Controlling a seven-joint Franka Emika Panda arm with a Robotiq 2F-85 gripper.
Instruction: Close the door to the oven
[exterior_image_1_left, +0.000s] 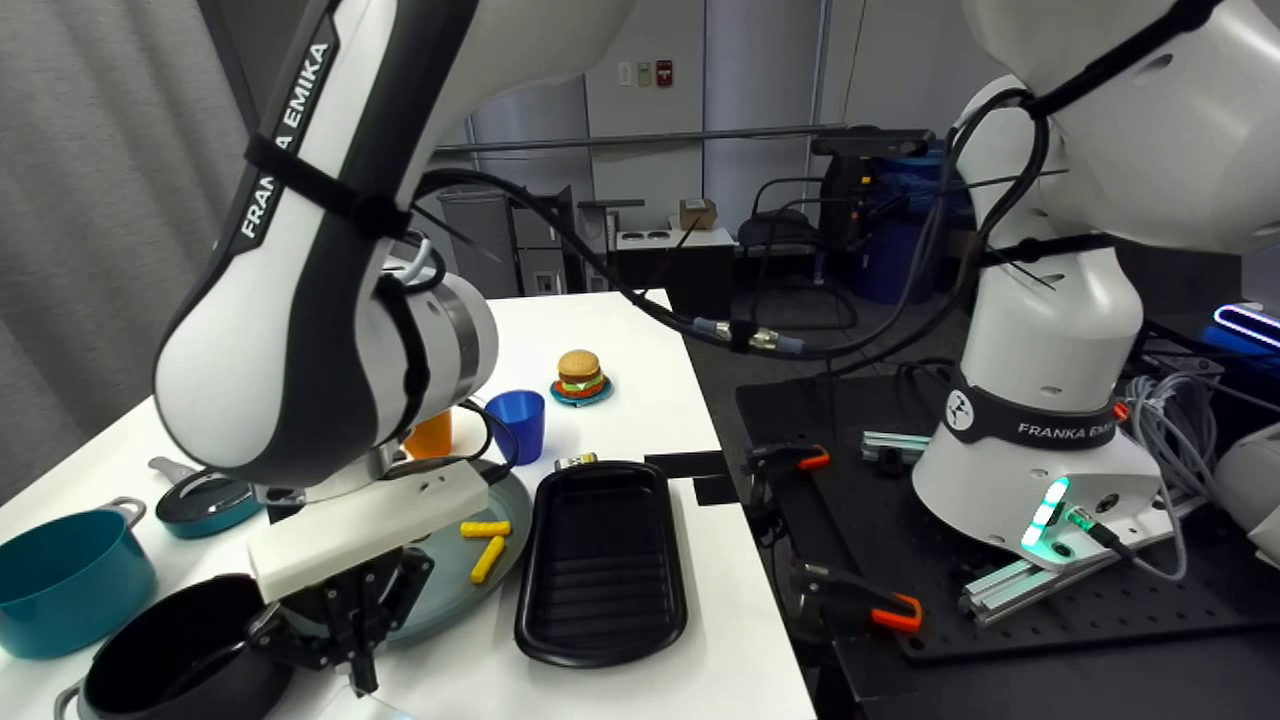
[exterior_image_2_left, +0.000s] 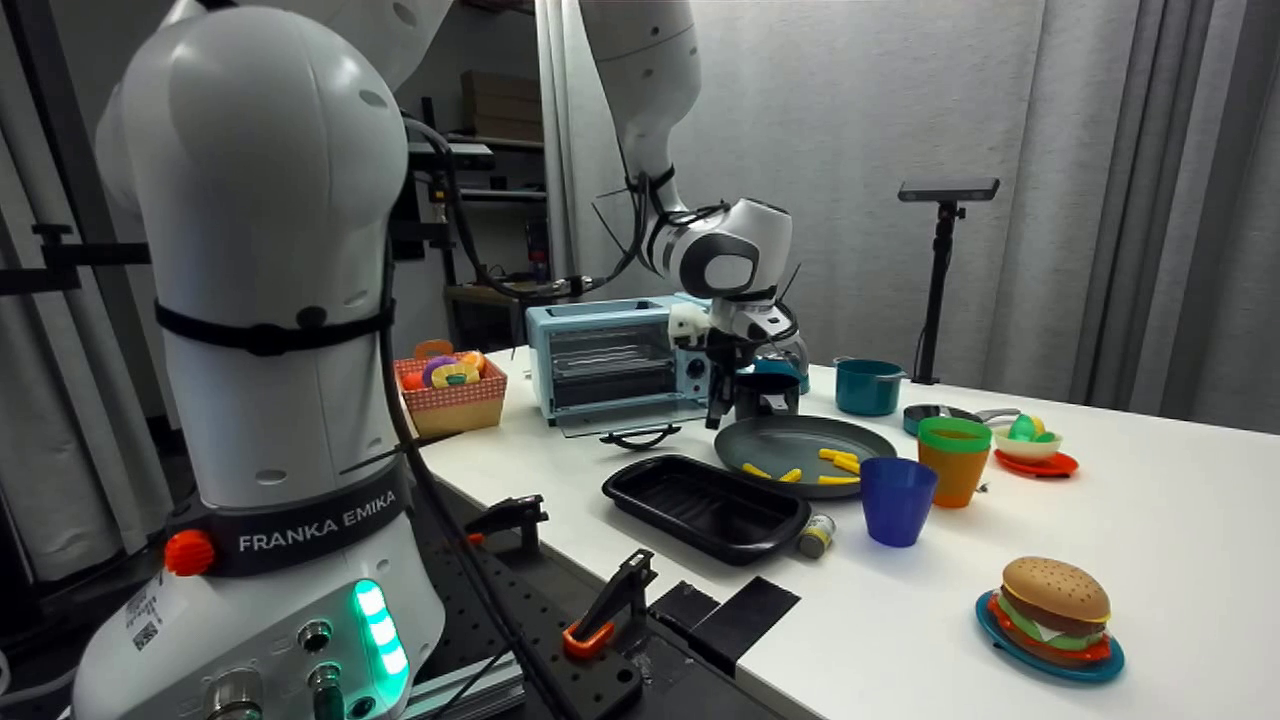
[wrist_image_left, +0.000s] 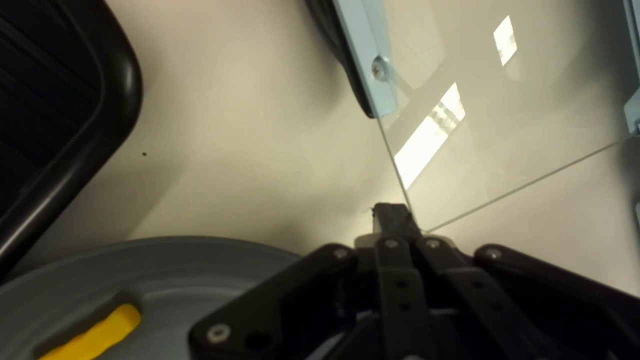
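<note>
The light blue toaster oven (exterior_image_2_left: 610, 322) stands at the back of the table in an exterior view. Its glass door (exterior_image_2_left: 620, 419) is open, folded down low in front of it, with a black handle (exterior_image_2_left: 640, 438) at its outer edge. In the wrist view the clear door (wrist_image_left: 505, 125) is at the upper right, with the handle (wrist_image_left: 345, 60) at its left edge. My gripper (wrist_image_left: 395, 217) is shut, with nothing seen between its fingers. Its tips are beside the door's free corner; I cannot tell whether they touch. The gripper shows in both exterior views (exterior_image_1_left: 362, 680) (exterior_image_2_left: 716, 412).
A grey plate (exterior_image_2_left: 800, 435) with yellow sticks lies beside the gripper. A black tray (exterior_image_2_left: 705, 505) is in front of the handle. A black pot (exterior_image_1_left: 190, 650) stands close to the gripper. A fruit basket (exterior_image_2_left: 455, 405) stands beside the oven. Cups (exterior_image_2_left: 897, 500) stand farther off.
</note>
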